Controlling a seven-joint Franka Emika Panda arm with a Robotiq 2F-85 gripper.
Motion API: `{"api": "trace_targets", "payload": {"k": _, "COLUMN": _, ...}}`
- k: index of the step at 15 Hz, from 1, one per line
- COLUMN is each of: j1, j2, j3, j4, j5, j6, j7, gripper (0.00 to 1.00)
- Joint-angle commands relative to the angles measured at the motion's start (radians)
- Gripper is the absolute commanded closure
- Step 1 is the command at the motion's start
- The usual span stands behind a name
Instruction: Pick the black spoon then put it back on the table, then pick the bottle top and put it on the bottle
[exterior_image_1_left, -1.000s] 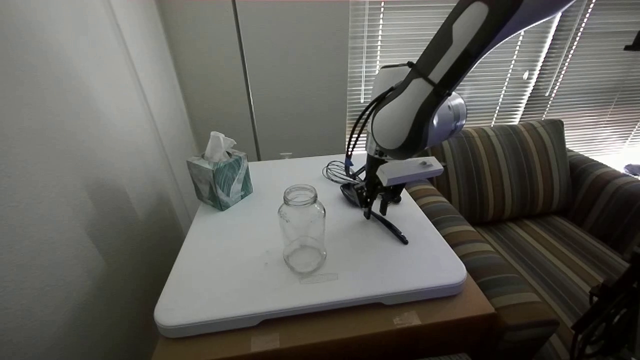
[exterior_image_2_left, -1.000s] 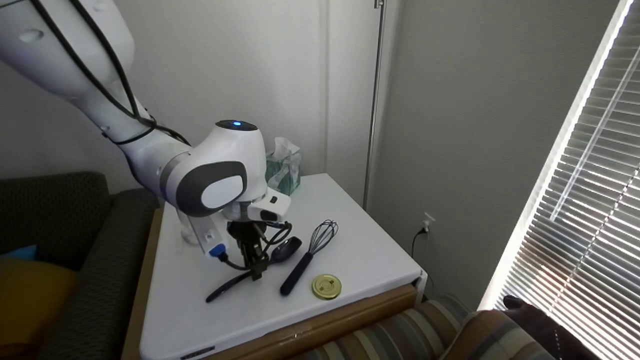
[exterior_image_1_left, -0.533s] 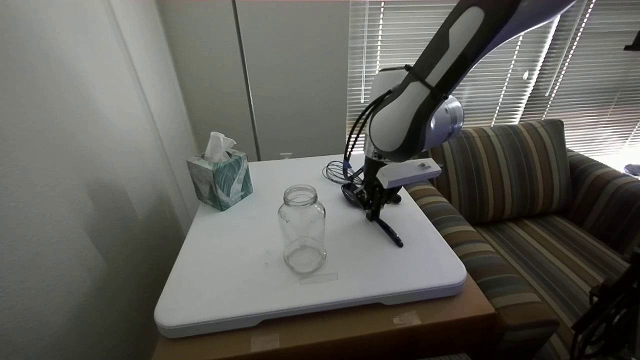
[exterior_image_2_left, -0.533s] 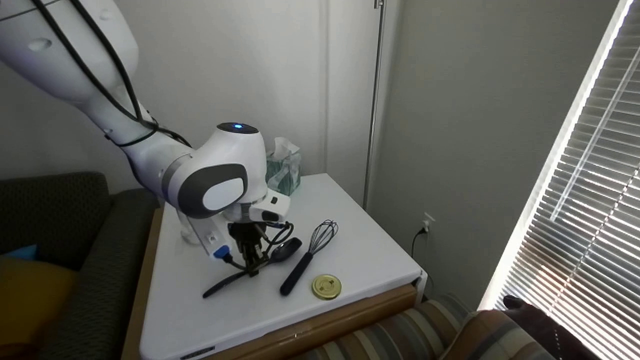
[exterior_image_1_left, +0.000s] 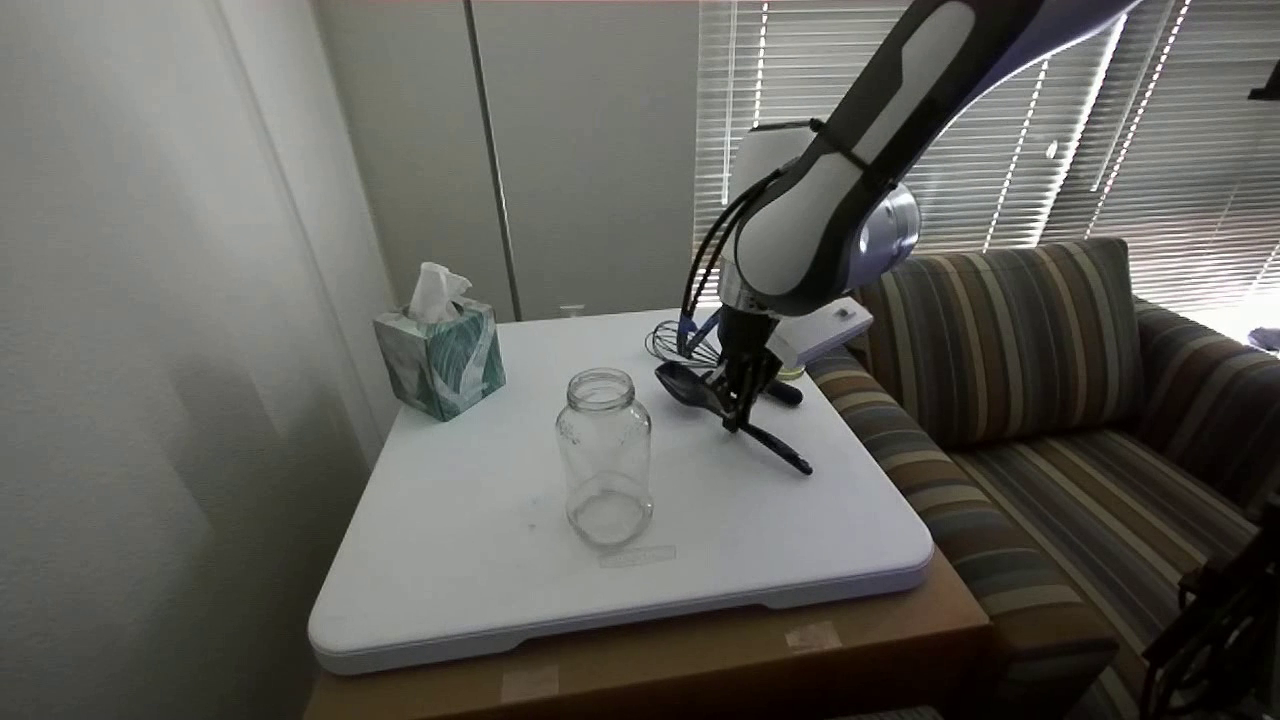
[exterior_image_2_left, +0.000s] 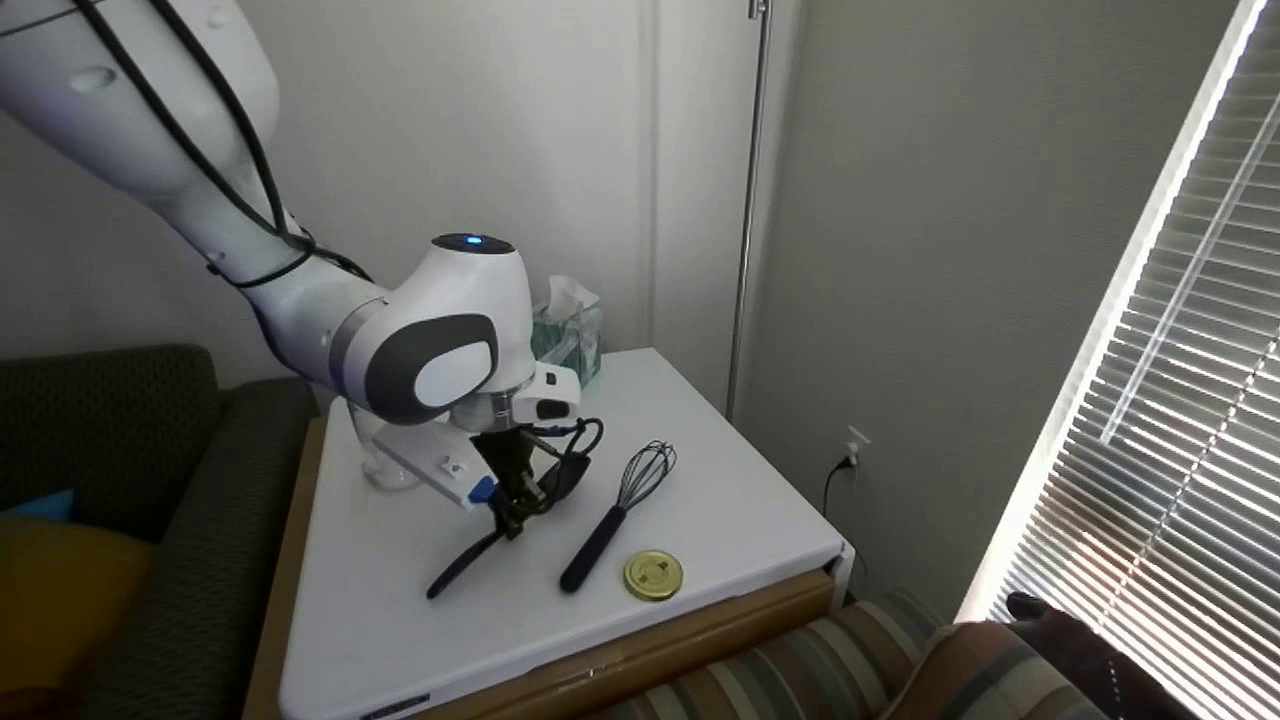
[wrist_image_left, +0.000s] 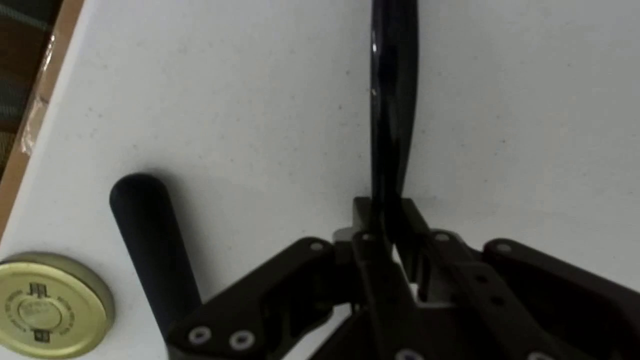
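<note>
My gripper (wrist_image_left: 385, 215) is shut on the handle of the black spoon (wrist_image_left: 395, 75), near its middle. In the exterior views the spoon (exterior_image_1_left: 778, 450) (exterior_image_2_left: 465, 563) shows on both sides of the fingers, and it looks slightly raised off the white table (exterior_image_1_left: 480, 570). The gold bottle top (exterior_image_2_left: 653, 575) lies flat near the table edge; it also shows in the wrist view (wrist_image_left: 55, 306) and is mostly hidden behind the arm in an exterior view. The clear glass bottle (exterior_image_1_left: 605, 460) stands upright and open, apart from the gripper; the arm partly hides it in an exterior view (exterior_image_2_left: 385, 472).
A black whisk (exterior_image_2_left: 597, 543) lies between the spoon and the bottle top; its handle (wrist_image_left: 155, 250) is beside the gripper. A teal tissue box (exterior_image_1_left: 440, 360) stands by the wall. A striped sofa (exterior_image_1_left: 1040, 470) adjoins the table's side.
The fingers have closed on the spoon handle. The gripper has then moved a little and turned, and the spoon has shifted and turned with it. Jar, lid and whisk have not moved.
</note>
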Motion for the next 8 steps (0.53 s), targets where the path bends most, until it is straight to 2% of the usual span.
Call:
{"api": "trace_targets", "payload": {"k": 1, "j1": -0.02, "j2": -0.015, "j3": 0.003, "j4": 0.033, "j5": -0.051, "j6": -0.038, "j7": -0.086, "gripper": 0.96}}
{"api": "trace_targets", "payload": {"k": 8, "j1": -0.076, "j2": 0.032, "j3": 0.02, "j4": 0.141, "j5": -0.096, "j6": -0.07, "j7": -0.225, "gripper": 0.96}}
